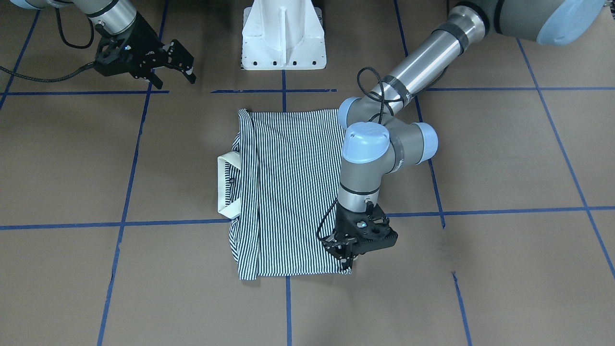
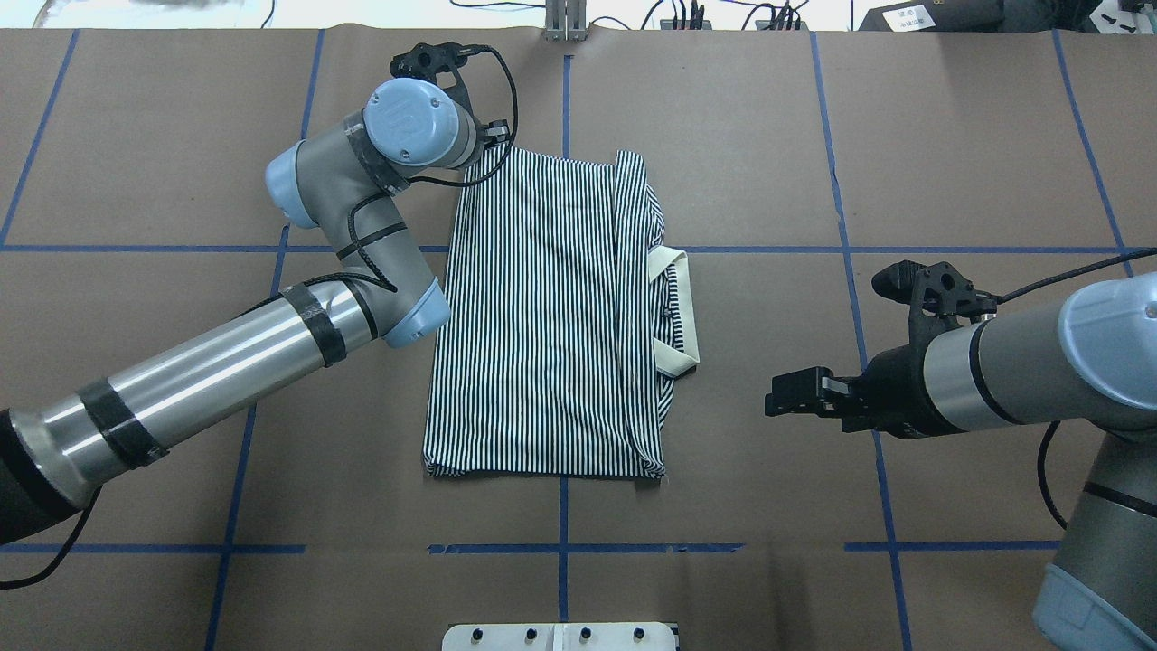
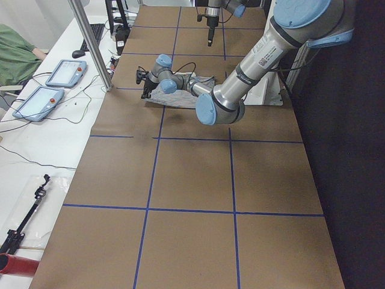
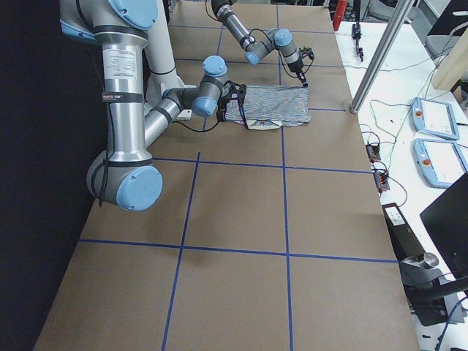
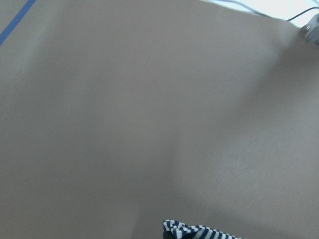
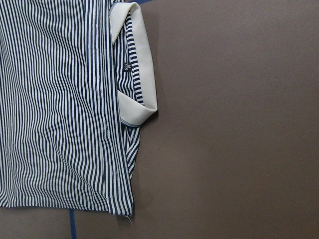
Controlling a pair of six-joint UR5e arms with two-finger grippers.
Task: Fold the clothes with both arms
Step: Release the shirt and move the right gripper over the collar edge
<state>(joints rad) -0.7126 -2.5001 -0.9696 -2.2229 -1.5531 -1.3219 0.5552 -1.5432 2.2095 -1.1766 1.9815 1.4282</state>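
Navy-and-white striped polo shirt (image 2: 542,316) folded flat, cream collar (image 2: 680,312) sticking out, far corner pinched by left gripper (image 1: 347,262), right gripper (image 2: 777,399) spread, well apart

No legible text is found. A small dark tag (image 6: 126,66) is noted just inside the cream collar (image 6: 146,64) of the polo shirt (image 6: 50,99); its white marks are too small to be read.

The brown counter (image 3: 192,174) bears a blue tape grid (image 3: 147,209). Beyond its far edge, a white surface (image 3: 54,150) holds two tablets (image 3: 65,72).
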